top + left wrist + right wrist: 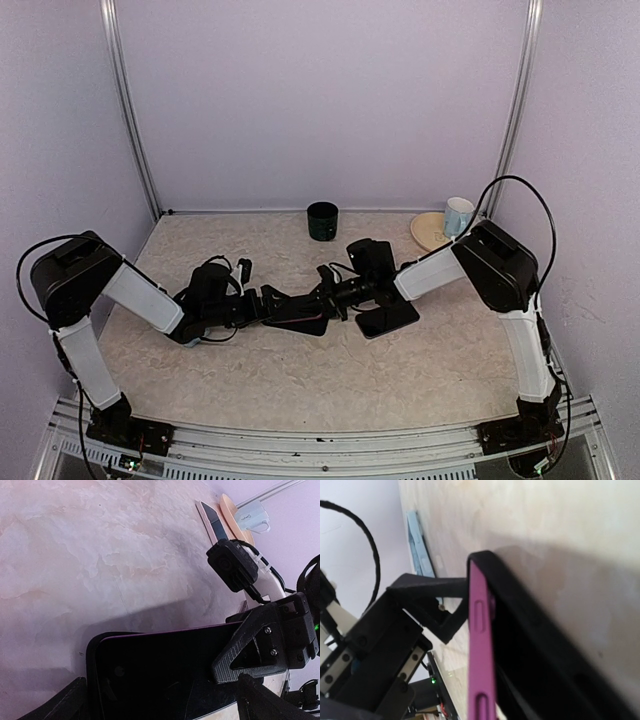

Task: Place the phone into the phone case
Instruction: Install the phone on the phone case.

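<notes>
**PHONE AND CASE: INSERTION PART DONE**

Principal item: the phone (481,645), purple-sided and dark-faced. It is found at the middle of the tabletop (300,385), about midway between the left and right edges, laid into the black phone case (91,655). In the right wrist view one long purple side, buttons showing, is seen standing proud of the case rim. Whether the opposite side is seated cannot be told.

Holding gear: the left end effector (260,303) is spread wide and straddles the case across its width, with one finger seen against a case corner. A firm hold is not confirmed. The right end effector (333,296) is closed tight, apparently on an edge of the phone or case, and its tips appear set against the phone's face at the end nearer the right edge.

Progress, as judged: the phone has been brought to the case and partly entered. The raised side is left to be pressed down until flush all round.

Also listed:
- a second flat dark slab (388,320) just right of the pair, identity not determined
- a dark cup (322,220) at the middle of the far edge
- a plate (428,236) at the far right corner, with a mug (459,214) on or just beside it
</notes>
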You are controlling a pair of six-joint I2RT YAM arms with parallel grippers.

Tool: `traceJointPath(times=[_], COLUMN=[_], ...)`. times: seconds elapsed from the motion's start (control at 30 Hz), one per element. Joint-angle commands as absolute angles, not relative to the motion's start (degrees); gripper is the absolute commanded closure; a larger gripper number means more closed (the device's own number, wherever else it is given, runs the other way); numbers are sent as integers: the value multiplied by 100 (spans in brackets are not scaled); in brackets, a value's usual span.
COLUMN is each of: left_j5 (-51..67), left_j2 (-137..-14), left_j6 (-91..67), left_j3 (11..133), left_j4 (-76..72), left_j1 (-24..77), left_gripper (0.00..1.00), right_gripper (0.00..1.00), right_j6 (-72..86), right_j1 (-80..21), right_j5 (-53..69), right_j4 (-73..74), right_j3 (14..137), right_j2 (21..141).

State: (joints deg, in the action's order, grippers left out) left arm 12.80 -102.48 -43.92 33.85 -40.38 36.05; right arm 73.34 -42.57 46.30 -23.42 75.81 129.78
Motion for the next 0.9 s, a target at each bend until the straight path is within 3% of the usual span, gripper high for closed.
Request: traceJointPath(times=[0.0,0.87], left_j5=[2070,2504], left_j2=[-10358,-10390], left_j6=[-4424,-4423], left_j3=[3358,3363], left_j4=[-4381,-4755], left_j1=[3930,4000], left_gripper=[1,1], right_gripper=[100,100], right_j6=[7374,7593], right_j1=[-4345,-4339], right_j5=[4740,5281], right_j4=[-2355,-2911], right_j3=[7695,7689], right_j2=[13197,13434])
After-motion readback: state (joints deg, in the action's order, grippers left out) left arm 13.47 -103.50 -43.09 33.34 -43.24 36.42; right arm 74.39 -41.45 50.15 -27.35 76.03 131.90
